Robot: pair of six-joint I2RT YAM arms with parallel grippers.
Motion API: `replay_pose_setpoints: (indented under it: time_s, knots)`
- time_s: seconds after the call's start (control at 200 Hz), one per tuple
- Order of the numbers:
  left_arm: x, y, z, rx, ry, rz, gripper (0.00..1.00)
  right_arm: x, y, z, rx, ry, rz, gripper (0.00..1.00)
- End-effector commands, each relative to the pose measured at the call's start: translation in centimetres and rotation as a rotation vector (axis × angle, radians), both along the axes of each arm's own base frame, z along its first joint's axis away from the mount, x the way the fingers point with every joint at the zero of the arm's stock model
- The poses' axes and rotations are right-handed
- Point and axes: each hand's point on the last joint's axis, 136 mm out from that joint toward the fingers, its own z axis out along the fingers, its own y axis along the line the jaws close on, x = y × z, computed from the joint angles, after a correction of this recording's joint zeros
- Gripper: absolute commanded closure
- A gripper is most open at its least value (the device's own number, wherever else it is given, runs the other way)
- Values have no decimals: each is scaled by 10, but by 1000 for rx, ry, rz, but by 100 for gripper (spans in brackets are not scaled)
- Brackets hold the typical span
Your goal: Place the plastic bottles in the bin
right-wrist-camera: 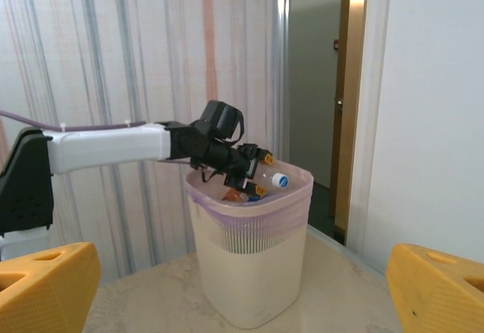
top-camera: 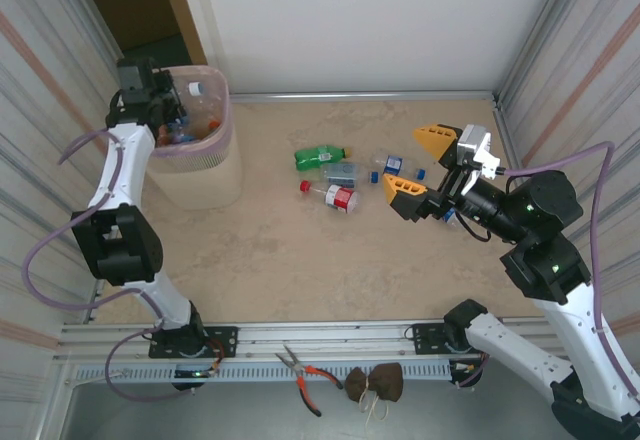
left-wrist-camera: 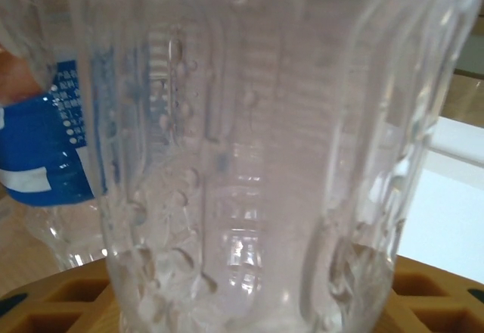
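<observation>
While left jaws grip clear bottle (left-wrist-camera: 242,159) over bin (top-camera: 200,182), right jaws gape empty.

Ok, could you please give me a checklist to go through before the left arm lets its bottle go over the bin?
1. The left gripper grips a clear bottle: ok, the bottle sits between its fingers in the left wrist view.
2. That gripper is above the opening of the bin: ok, by the top and right wrist views.
3. The bin stands upright: ok.
4. Room left in the bin: cannot tell; bottles already lie inside, but its depth is hidden.
5. The right gripper is open, empty and away from the bin: ok.
6. Table free of bottles: not ok; the green bottle, the red-labelled bottle and others lie there.
</observation>
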Motion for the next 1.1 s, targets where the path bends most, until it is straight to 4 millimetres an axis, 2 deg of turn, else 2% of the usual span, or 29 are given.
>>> replay_pose_setpoints:
  time_s: [0.0, 0.105, 0.276, 0.691, 0.776, 1.097]
  knots:
    - [6, 12, 14, -39, -37, 29, 38, -1, -3, 1, 4, -9, -15, 4]
    - [5, 10, 24, -36, -47, 14, 28, -1, -3, 1, 5, -10, -14, 4]
    - [-5, 3, 41, -32, -66, 0, 21, -2, -3, 3, 10, -11, -11, 4]
    - [-41, 2, 81, 9, -128, 5, 21, -3, 0, 7, 18, -13, 10, 4]
    - [-40, 4, 86, 25, -141, 0, 25, -2, 0, 6, 16, -11, 10, 4]
    - [-13, 16, 95, 111, -186, -82, 54, -3, 2, 9, 21, -16, 19, 4]
